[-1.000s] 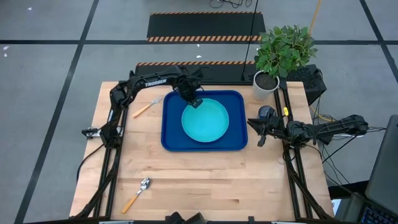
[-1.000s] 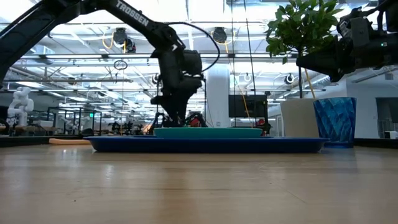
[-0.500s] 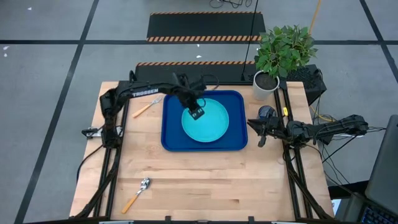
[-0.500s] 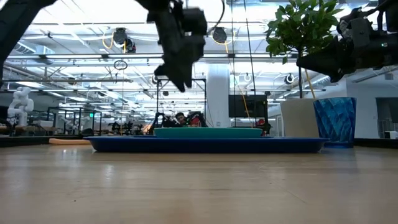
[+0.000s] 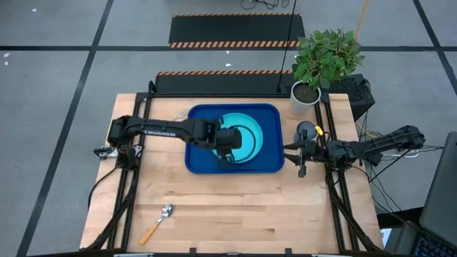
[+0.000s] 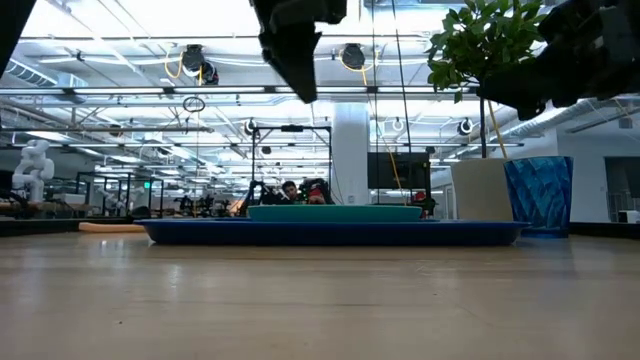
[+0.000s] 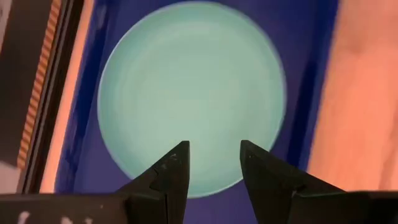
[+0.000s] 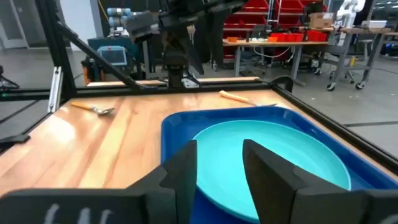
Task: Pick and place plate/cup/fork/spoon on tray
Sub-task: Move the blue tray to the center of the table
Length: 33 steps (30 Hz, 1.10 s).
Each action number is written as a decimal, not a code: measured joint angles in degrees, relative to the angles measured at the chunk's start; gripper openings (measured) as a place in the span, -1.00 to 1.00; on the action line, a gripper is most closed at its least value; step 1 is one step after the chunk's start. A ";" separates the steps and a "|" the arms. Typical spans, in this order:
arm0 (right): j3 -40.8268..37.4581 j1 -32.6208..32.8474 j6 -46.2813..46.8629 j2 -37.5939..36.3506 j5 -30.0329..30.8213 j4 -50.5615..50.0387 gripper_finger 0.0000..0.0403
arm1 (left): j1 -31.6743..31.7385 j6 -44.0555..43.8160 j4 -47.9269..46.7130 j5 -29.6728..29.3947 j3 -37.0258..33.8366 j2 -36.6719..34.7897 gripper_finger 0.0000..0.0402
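The turquoise plate (image 5: 246,139) lies flat in the dark blue tray (image 5: 271,165). My left gripper (image 5: 227,139) hovers open and empty high above the plate's left part; in the left wrist view (image 7: 214,168) its fingers frame the plate (image 7: 193,81). My right gripper (image 5: 295,157) is open and empty just right of the tray, level, facing the plate (image 8: 273,162). The blue cup (image 5: 307,130) stands on the table beside it. The spoon (image 5: 158,221) lies near the front left. The fork (image 8: 239,96) lies left of the tray's far corner.
A potted plant in a white pot (image 5: 305,96) stands at the far right corner, behind the cup. Bare wood lies in front of the tray and to its left. The table's frame posts run along both sides.
My left gripper has risen from the plate's far left rim, high above the tray, and gone toward the table's near edge and right, over the plate. The plate stays flat in the tray.
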 joint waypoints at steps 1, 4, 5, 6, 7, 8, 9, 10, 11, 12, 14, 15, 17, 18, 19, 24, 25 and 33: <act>0.00 0.31 0.22 0.08 0.00 0.10 -0.37 | -0.63 0.37 0.81 -0.03 0.00 0.00 -0.28; 0.00 1.20 1.23 0.31 0.00 0.14 -0.36 | -2.39 1.33 2.53 -0.21 0.00 0.00 -0.28; 0.00 1.58 1.37 0.34 -0.02 0.20 -0.36 | -2.98 1.81 3.67 -0.20 -0.14 0.00 -0.28; 0.00 2.06 1.40 0.34 -0.04 0.46 -0.36 | -3.58 2.46 5.17 -0.19 -0.49 -0.06 -0.28; 0.00 2.56 1.37 0.34 -0.05 0.94 -0.36 | -4.23 3.23 7.00 -0.17 -1.27 -0.42 -0.28; 0.00 3.11 1.19 0.34 -0.05 1.61 -0.36 | -4.75 3.99 9.05 -0.11 -2.15 -0.74 -0.28; 0.00 3.64 0.83 0.36 -0.06 2.51 -0.36 | -5.31 4.67 11.53 -0.01 -3.26 -1.38 -0.28; 0.04 4.39 0.14 0.42 -0.06 3.36 -0.36 | -5.80 5.15 14.07 0.02 -4.74 -2.37 -0.28; 0.45 5.26 -0.35 0.65 -0.06 3.18 -0.36 | -6.15 5.48 16.44 0.05 -6.55 -3.59 -0.28; 1.18 6.07 -0.67 1.12 0.03 2.83 -0.36 | -6.40 5.73 18.57 0.05 -8.51 -4.95 -0.28; 2.85 7.62 -1.16 2.57 0.48 2.28 -0.36 | -6.65 5.76 24.15 0.05 -13.56 -8.51 -0.28; 3.82 8.41 -1.54 3.64 1.31 2.24 -0.36 | -6.68 5.75 26.73 0.04 -16.43 -10.52 -0.28; 6.14 9.78 -2.66 6.15 2.51 2.37 -0.36 | -6.64 5.34 32.38 0.05 -22.35 -15.07 -0.28; 7.31 10.46 -3.22 7.65 3.20 2.09 -0.36 | -6.60 5.22 35.01 0.07 -25.18 -17.52 -0.28; 8.64 11.03 -3.63 9.20 3.88 1.19 -0.36 | -6.55 5.07 37.00 0.05 -27.97 -20.04 -0.28; 18.20 12.43 -4.90 18.50 10.94 -11.91 -0.36 | -6.28 1.45 38.68 0.00 -38.01 -29.52 -0.28; 20.78 12.45 -4.55 20.50 12.36 -15.76 -0.36 | -6.28 0.62 38.22 -0.01 -39.43 -30.93 -0.28; 41.41 11.74 3.05 37.78 16.46 -45.96 -0.36 | -6.27 -5.41 24.04 -0.18 -43.69 -33.56 -0.28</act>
